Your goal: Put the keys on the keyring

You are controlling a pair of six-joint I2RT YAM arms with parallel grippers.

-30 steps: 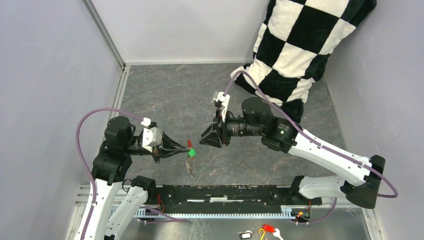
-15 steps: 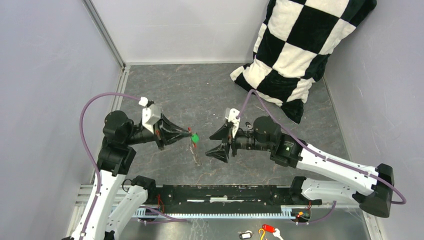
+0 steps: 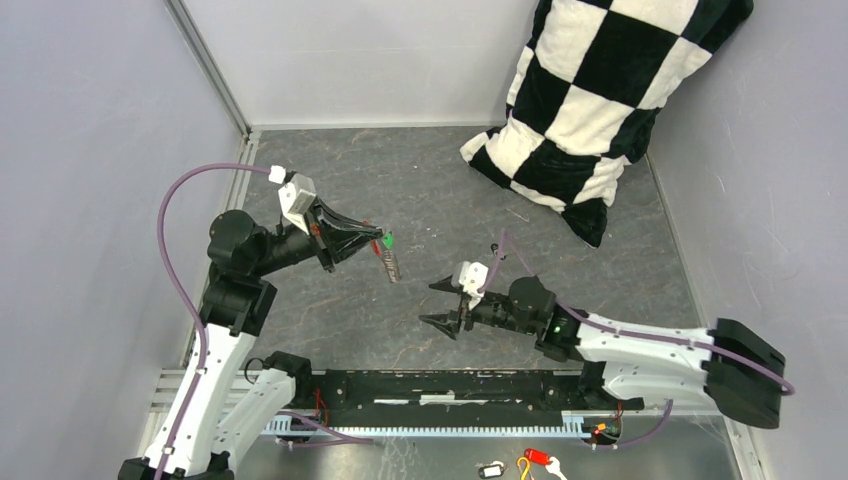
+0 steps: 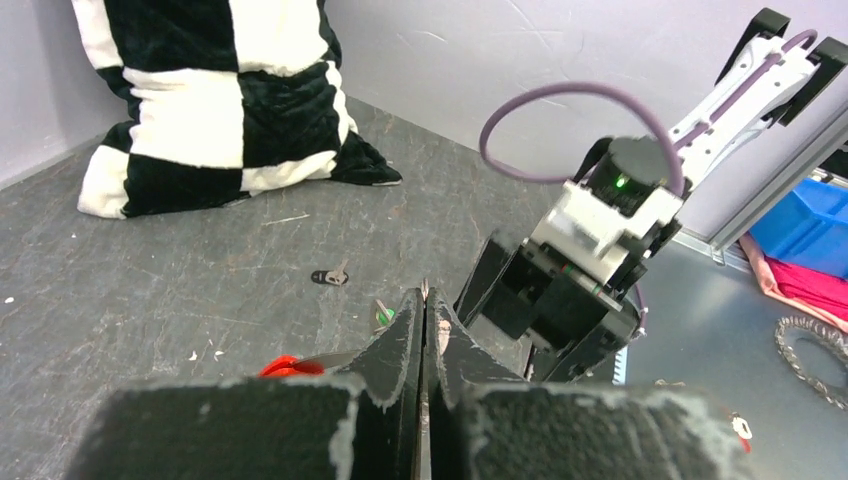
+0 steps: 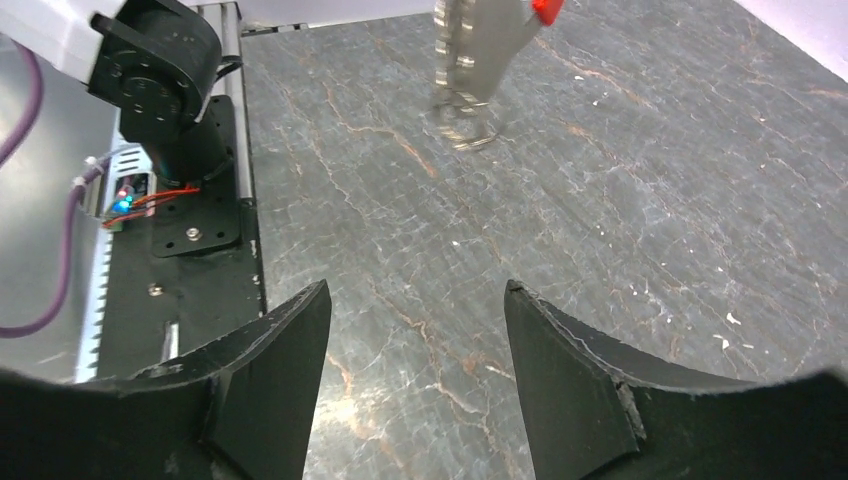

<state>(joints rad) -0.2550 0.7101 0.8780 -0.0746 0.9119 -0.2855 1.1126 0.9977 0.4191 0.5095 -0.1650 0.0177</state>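
The left hand (image 3: 376,238), clamped on the top of the thin silvery metal chain keyring (image 3: 391,265), dangles it at ten o'clock of the wide-apart, empty right hand (image 3: 427,302); it looks light, limp and slippery, best pinched at one loop.

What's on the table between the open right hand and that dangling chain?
Nothing: the overhead view shows bare table between the right hand and the keyring.

Layout: keyring (image 3: 390,263) hangs at left jaws' tip, over counter (image 3: 420,180) left of centre, keys (image 3: 385,240) at its top end. To its right, nearer the bases: right jaws (well apart). Pillow (image 3: 590,100) in far right corner of counter.
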